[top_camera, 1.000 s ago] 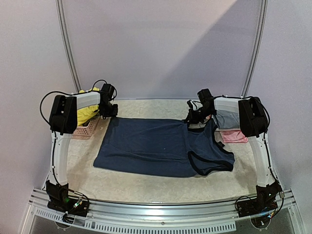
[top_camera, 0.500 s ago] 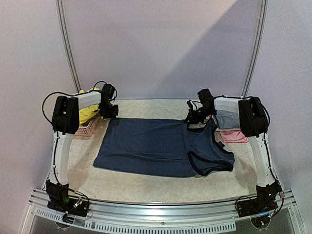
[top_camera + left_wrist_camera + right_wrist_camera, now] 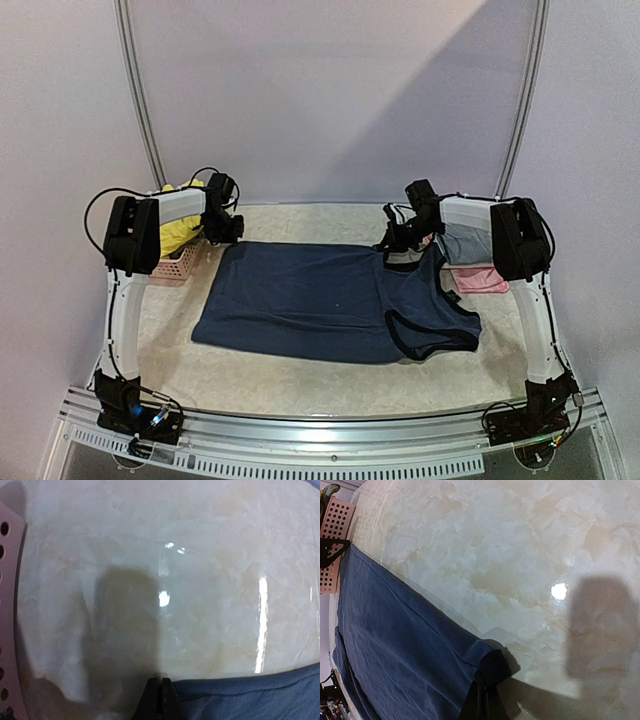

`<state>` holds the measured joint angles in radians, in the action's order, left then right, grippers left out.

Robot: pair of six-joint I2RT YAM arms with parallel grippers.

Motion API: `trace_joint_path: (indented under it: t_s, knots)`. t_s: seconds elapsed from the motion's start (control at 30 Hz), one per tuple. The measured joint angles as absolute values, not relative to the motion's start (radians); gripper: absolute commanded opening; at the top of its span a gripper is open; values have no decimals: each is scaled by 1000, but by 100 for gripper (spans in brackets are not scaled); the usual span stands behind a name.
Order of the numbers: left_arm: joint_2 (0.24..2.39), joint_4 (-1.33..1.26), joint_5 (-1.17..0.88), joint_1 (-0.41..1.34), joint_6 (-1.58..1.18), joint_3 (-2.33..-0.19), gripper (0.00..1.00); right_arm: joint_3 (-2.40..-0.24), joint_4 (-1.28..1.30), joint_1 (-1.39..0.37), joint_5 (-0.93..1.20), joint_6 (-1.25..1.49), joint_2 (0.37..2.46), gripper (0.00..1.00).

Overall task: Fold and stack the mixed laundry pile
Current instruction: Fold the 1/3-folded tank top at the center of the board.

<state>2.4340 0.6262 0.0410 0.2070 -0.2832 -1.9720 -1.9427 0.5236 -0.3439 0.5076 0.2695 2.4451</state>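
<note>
**Both grippers closed along the far hem of the navy top**

Nearest the arm bases, a bare strip of the pale marbled table runs in front of the navy blue top. The top lies spread flat across the middle of the table, its neck and armholes toward the right.

At the top's far left corner sits the left gripper. In its wrist view the fingers are pressed fully together. The navy hem runs straight into their right side, so they nip the very corner of the cloth.

Further right along the same far edge, near the shoulder, is the right gripper. Its fingers are also closed tight, with a small bunch of navy fabric gathered between them. That fold is raised slightly off the table and throws a shadow beside it.

Left of the left gripper stands the pink lattice basket, with a bright yellow garment in it. On the far right, under the right arm, a grey piece lies on a pink piece.
</note>
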Motion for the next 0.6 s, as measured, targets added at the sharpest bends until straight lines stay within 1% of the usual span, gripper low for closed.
trace_joint_path:
  t_s: [0.17,0.4,0.6]
  knots:
    - [2343,604,27,207,-279,-1853,0,-1928,545,-344,509,250,2391,0]
    - [2157,556,15,207,-268,-1688,0,-1883,570,-349,528,197,2283,1]
    - [2042,509,19,207,-262,-1564,0,-1823,581,-372,528,163,2243,2]
